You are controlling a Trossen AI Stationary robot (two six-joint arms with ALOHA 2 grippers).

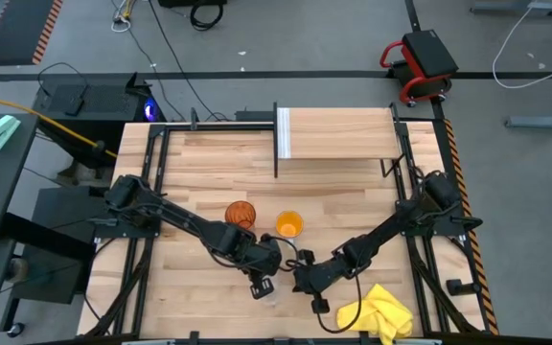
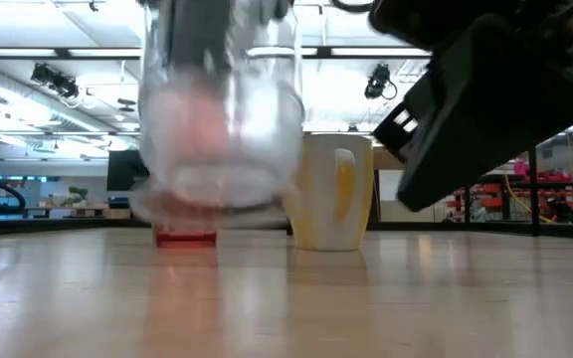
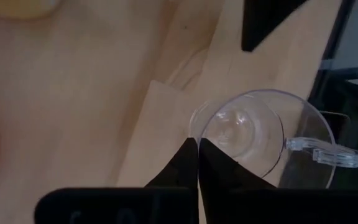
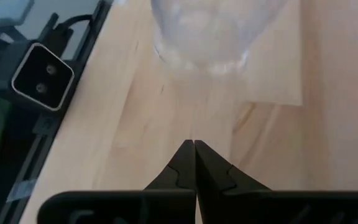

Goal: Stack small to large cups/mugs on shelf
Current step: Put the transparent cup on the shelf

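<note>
Two vessels stand near the middle of the worktop (image 1: 218,163) and a third is held above its front half, all well apart from the shelf (image 1: 338,134) at the back edge. Farthest left is the amber tumbler (image 1: 241,214), upright, just beside the left arm's forearm. The orange mug (image 1: 288,225) stands a little to its right, open mouth up; from above nothing can be seen inside it, and in the low view its pale handle faces the camera. Nearer the front edge, about midway along it, is the clear glass cup (image 3: 253,134), empty. The left tool (image 1: 261,285) has its fingers closed together at the cup's rim; its wrist view shows the fingertips (image 3: 188,155) meeting right at the glass, with the wall pinched between them. In the low view the cup looms blurred, its base above the wood.

The right tool (image 1: 302,281) sits just to the right of the cup, fingers closed on nothing, pointing at the glass. A yellow cloth (image 1: 379,314) lies crumpled near the front right corner, beside the right arm. The shelf board carries nothing, its white end panel (image 1: 283,132) on the left side.
</note>
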